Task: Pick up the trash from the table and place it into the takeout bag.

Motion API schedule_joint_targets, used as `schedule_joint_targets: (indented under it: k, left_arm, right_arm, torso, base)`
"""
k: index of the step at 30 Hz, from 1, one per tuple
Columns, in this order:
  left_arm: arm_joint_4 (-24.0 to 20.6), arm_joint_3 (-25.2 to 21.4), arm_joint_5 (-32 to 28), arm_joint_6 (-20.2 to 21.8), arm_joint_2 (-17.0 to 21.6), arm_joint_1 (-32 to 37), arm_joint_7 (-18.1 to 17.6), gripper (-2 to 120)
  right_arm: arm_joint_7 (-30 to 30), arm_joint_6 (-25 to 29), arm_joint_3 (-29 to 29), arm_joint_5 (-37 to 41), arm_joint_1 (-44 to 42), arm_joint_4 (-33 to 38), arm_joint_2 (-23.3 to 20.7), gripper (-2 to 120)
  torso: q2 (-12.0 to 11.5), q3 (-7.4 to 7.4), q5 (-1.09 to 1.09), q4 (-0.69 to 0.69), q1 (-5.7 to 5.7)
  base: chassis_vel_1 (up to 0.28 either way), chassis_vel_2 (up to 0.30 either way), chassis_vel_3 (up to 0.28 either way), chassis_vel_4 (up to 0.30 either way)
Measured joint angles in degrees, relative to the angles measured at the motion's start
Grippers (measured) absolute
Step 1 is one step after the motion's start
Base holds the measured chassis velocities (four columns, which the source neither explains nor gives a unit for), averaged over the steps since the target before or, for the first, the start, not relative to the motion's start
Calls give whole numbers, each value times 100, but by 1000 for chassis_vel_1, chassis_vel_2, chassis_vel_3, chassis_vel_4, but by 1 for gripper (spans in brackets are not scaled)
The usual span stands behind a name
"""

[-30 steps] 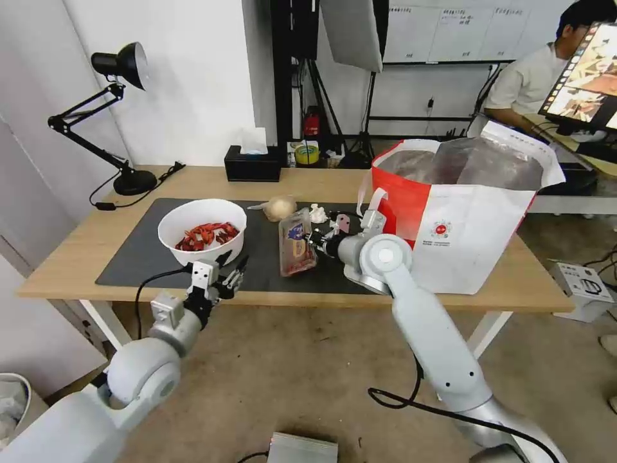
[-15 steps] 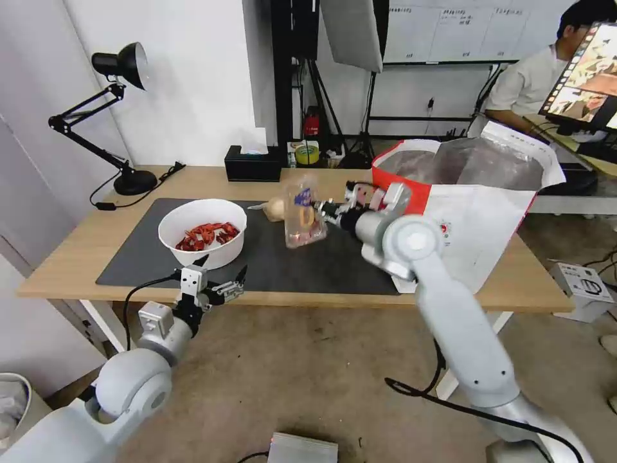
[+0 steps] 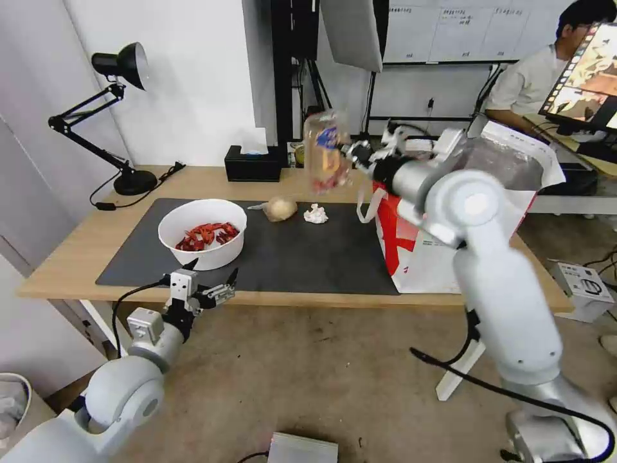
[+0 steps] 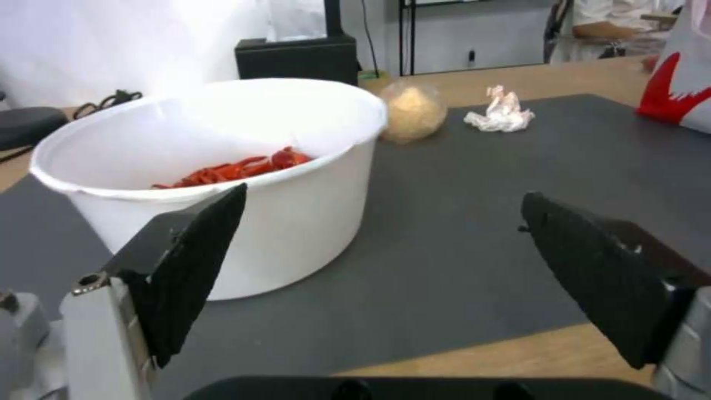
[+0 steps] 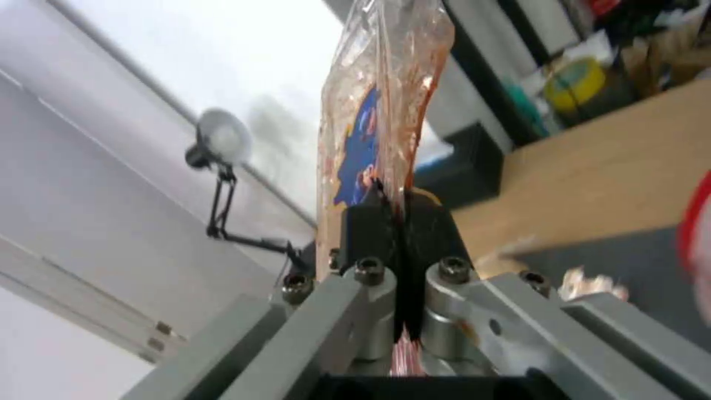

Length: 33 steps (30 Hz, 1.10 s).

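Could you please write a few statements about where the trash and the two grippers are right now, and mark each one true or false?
1. The right gripper holds the clear plastic wrapper in the air, beside the takeout bag. True.
2. The left gripper is shut on the white bowl. False: its fingers are spread open, hanging at the near table edge, in front of the bowl.
3. The tissue wad lies on the dark mat. True.
4. The film-wrapped lump is already inside the bag. False: it sits on the mat, between the bowl and the tissue wad.
5. The bowl is empty. False: it holds red crayfish shells.
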Motion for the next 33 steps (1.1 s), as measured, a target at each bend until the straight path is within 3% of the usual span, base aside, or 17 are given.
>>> schedule_joint_targets:
  k: [16,33]
  left_arm:
    - [-59,-126,133,-116,-147,244,25,100]
    - [-80,-43,129,-170,-105,218,24,100]
  right_arm:
    - [-97,-90,976,331,-13,-169,-1018,0]
    - [-617,-270,1216,-727,-476,-428,-1577,0]
  torso:
    - [0,0,1,-1,0]
    - [0,0,-1,0,0]
  base:
    - [0,0,0,0]
    - [0,0,0,0]
